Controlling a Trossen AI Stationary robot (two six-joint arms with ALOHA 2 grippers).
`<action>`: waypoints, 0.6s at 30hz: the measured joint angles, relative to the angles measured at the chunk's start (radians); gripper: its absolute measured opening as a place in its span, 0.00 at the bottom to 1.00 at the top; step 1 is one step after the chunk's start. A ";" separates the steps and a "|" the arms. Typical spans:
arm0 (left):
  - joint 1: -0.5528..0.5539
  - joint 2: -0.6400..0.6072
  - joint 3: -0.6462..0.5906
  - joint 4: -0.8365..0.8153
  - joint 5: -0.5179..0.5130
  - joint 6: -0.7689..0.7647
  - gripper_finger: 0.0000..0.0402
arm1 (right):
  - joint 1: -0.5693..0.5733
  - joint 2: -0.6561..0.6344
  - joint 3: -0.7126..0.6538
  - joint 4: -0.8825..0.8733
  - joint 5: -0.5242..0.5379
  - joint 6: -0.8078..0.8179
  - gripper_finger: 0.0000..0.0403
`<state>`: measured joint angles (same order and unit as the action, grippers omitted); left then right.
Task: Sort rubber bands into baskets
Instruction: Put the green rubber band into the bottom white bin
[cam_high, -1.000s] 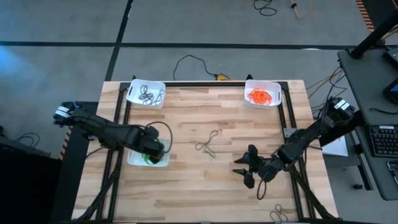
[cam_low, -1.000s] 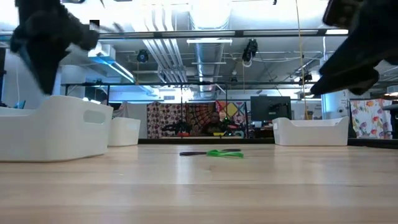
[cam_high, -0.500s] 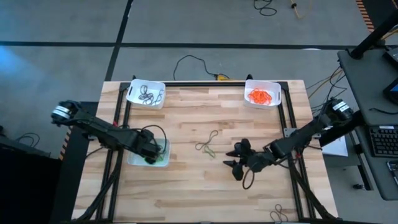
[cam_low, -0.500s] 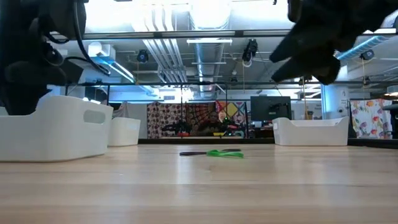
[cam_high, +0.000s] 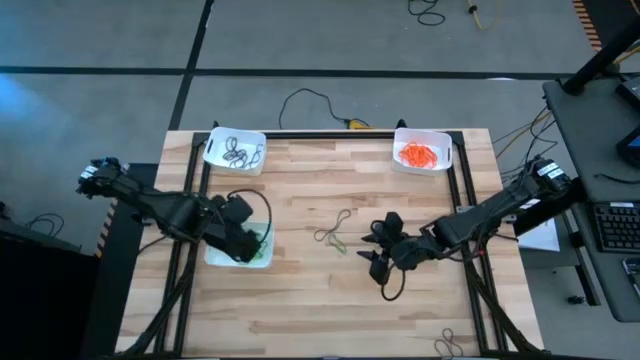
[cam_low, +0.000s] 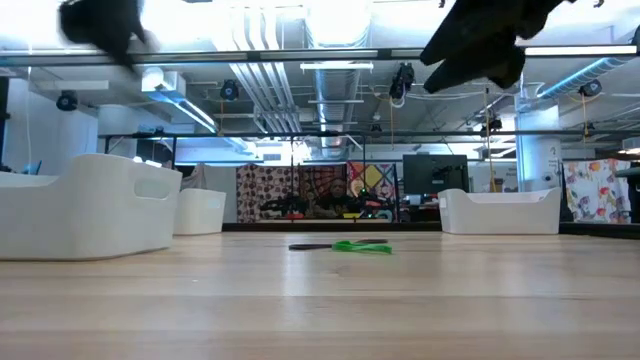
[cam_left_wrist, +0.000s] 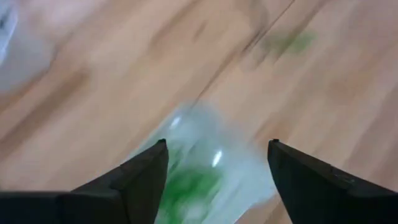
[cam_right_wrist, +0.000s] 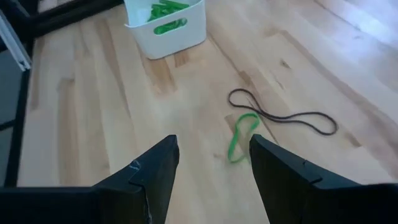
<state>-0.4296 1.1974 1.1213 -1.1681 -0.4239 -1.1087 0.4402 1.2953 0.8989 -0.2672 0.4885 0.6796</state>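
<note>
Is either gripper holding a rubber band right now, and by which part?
No. The left gripper is open over the green basket; the right gripper is open and empty.

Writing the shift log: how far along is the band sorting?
Nearly done. Orange bands fill the right far basket, dark bands the left far basket, green bands the near basket. Nothing is held: the left gripper hangs open above the near basket. Left: one green band and one dark band mid-table, with the open right gripper beside them, and another dark band at the near edge of the table.
</note>
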 joint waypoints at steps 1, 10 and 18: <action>0.003 0.007 0.023 0.048 -0.035 0.026 0.65 | 0.001 0.000 0.018 -0.035 0.000 0.000 0.48; 0.040 0.192 0.057 0.549 -0.139 0.351 0.68 | 0.024 -0.001 0.223 -0.400 0.001 -0.026 0.48; 0.156 0.381 0.013 0.815 0.110 0.531 0.63 | 0.108 -0.002 0.315 -0.527 0.005 0.052 0.48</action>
<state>-0.2739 1.5780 1.1345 -0.3536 -0.3142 -0.5776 0.5484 1.2938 1.2135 -0.7944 0.4935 0.7319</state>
